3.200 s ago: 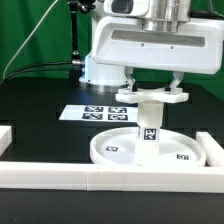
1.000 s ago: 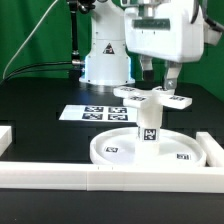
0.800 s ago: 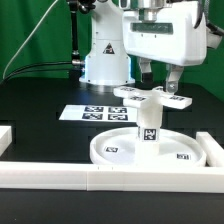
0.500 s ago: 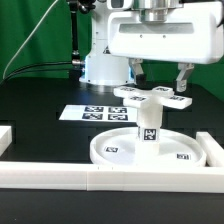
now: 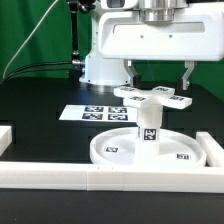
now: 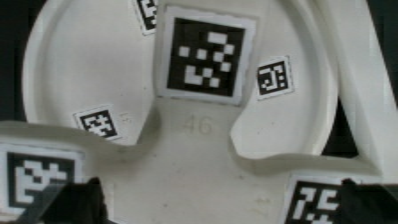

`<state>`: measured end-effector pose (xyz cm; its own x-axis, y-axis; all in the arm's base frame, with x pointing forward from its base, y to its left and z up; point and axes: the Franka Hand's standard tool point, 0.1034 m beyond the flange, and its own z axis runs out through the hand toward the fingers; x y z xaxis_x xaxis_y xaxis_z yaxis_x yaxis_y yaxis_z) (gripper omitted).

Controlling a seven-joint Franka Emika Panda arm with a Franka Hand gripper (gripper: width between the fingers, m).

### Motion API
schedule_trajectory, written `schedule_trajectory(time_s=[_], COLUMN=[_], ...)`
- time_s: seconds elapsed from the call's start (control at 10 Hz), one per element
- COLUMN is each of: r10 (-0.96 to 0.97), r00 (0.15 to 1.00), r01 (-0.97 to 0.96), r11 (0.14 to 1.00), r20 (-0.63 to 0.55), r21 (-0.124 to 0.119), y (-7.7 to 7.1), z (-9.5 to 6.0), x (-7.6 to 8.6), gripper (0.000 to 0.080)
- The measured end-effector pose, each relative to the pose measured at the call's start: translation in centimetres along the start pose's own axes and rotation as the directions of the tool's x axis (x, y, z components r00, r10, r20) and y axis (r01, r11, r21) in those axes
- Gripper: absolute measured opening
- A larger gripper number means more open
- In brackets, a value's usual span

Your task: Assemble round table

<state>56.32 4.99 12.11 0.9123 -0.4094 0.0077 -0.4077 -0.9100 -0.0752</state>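
Presently the white plastic cross-shaped piece (image 5: pixel 153 96) is sitting on top of the short white cylindrical leg (image 5: pixel 148 122), which is standing upright in the middle of the large white round rimmed disc (image 5: pixel 112 152); the disc is lying flat on the black worktop (image 5: pixel 40 105), between the flat white marker board (image 5: pixel 90 113) behind it and the long white border bar (image 5: pixel 100 180) in front. The pincer (image 5: pixel 159 75) is hanging spread wide just above the cross, one finger showing inside each end of it, and nothing is being gripped. From the wrist view the cross (image 6: pixel 210 150) is filling the picture, tags on its arms, with the disc (image 6: pixel 80 60) showing pale beneath. I am judging the parts to be rigid moulded plastic, light, smooth and rather slippery, not fragile, with no give under a squeeze. The stack is looking top-heavy: a sideways nudge on a cross arm would likely twist it on the leg or tip the leg, if the joint is not yet tight, which I cannot tell. The sensible hold is seeming to be across the narrow width of one pair of opposing arms close to the hub, fingers flat on parallel sides, coming straight down. Gripping near an arm tip would be inviting slip and leverage.
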Motion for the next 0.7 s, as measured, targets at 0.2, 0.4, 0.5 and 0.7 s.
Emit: schedule_trajectory(time_s=[0.2,0.4,0.5,0.7], r10=[-0.173,-0.451,-0.55,-0.684], r00=[0.985,0.893,0.835,0.729], r01=[0.173,0.451,0.55,0.683], r11=[0.985,0.892,0.835,0.729], r20=[0.0,0.001,0.006,-0.008], r21=[-0.005,-0.021,-0.029,-0.052], y=[0.1,0.16,0.14,-0.19], z=[0.05,0.09,0.06,-0.03], x=[0.01,0.03,0.04,0.29], gripper=[0.0649,0.0649,0.0649,0.0649])
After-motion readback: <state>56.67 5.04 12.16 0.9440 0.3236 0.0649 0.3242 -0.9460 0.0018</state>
